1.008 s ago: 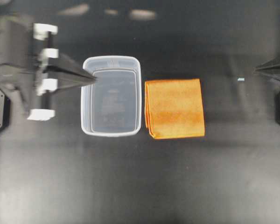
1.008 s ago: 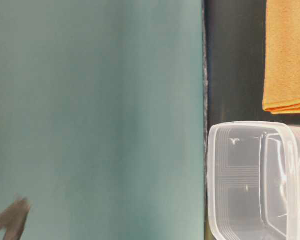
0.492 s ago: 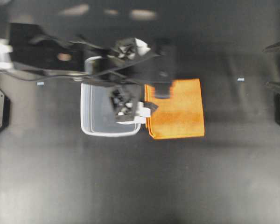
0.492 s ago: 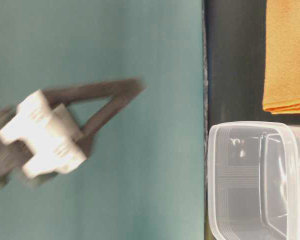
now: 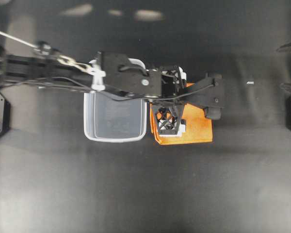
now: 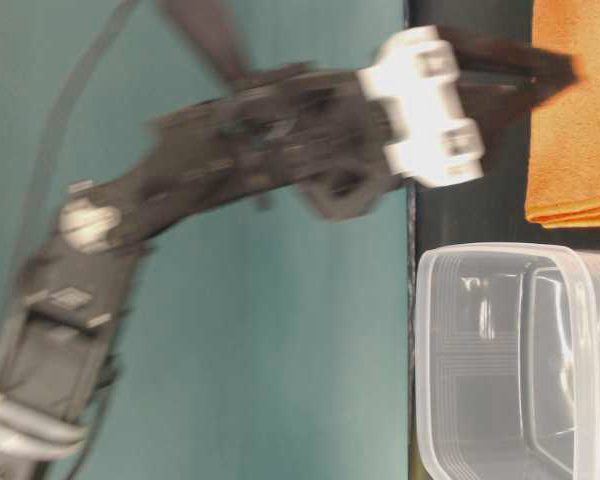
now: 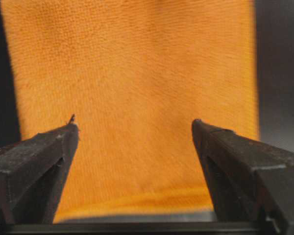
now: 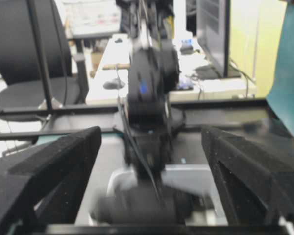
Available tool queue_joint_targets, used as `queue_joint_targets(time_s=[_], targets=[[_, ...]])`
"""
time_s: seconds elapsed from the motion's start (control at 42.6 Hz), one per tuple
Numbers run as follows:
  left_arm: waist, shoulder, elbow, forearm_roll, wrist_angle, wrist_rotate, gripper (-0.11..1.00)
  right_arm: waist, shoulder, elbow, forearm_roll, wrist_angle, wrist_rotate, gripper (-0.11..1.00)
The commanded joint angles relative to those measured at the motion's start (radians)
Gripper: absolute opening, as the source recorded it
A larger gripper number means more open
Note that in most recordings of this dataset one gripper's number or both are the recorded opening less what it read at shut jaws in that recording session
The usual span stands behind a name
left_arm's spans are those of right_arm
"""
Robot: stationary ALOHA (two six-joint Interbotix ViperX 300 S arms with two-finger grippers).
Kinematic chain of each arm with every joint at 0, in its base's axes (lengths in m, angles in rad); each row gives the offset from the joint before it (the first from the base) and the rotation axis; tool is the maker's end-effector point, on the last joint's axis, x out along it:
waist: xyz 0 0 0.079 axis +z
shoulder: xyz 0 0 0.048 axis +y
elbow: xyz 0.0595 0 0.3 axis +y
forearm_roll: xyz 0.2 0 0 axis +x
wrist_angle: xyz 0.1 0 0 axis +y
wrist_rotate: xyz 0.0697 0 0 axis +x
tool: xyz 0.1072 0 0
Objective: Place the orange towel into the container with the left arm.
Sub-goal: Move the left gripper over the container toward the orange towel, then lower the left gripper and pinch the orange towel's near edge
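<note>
While I watch from overhead, my left arm (image 5: 63, 73) reaches across the container (image 5: 115, 136) and hangs its left gripper (image 5: 172, 114) over the orange towel (image 5: 199, 131), which lies flat on the black table (image 5: 145, 194) just to the right of the tub, close beside it. From that view the right gripper (image 5: 288, 68) shows only at the far right edge, well apart from everything. At table level the arm is blurred, its white-capped wrist above the towel's (image 6: 575, 150) near edge, the clear container (image 6: 520, 360) alongside. Through the left wrist camera I see the jaws standing wide apart with nothing between them, the towel (image 7: 137, 98) filling the view beneath. Through the right wrist camera those jaws also stand wide open and hold nothing, facing the left arm (image 8: 147, 98).
</note>
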Motion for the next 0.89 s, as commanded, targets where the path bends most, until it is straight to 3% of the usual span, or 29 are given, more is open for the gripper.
queue_joint_targets(time_s=[0.0, 0.141, 0.375, 0.563, 0.633, 0.868], targets=[[0.012, 0.025, -0.020, 0.003, -0.029, 0.000, 0.90, -0.002, 0.008, -0.009, 0.005, -0.021, 0.000, 0.79], [0.002, 0.058, -0.017, 0.003, -0.044, 0.008, 0.90, -0.002, 0.008, -0.009, 0.005, -0.023, 0.002, 0.79], [-0.018, 0.095, -0.008, 0.003, -0.049, 0.080, 0.90, -0.003, 0.011, -0.005, 0.005, -0.023, 0.002, 0.79], [-0.011, 0.092, -0.008, 0.003, -0.040, 0.077, 0.86, -0.006, 0.011, -0.003, 0.003, -0.023, 0.002, 0.79], [-0.011, 0.087, -0.008, 0.003, -0.041, 0.078, 0.77, -0.006, 0.011, -0.002, 0.005, -0.021, 0.002, 0.79], [-0.009, 0.040, -0.018, 0.003, -0.040, 0.087, 0.18, -0.006, 0.005, 0.003, 0.005, -0.021, 0.000, 0.79]])
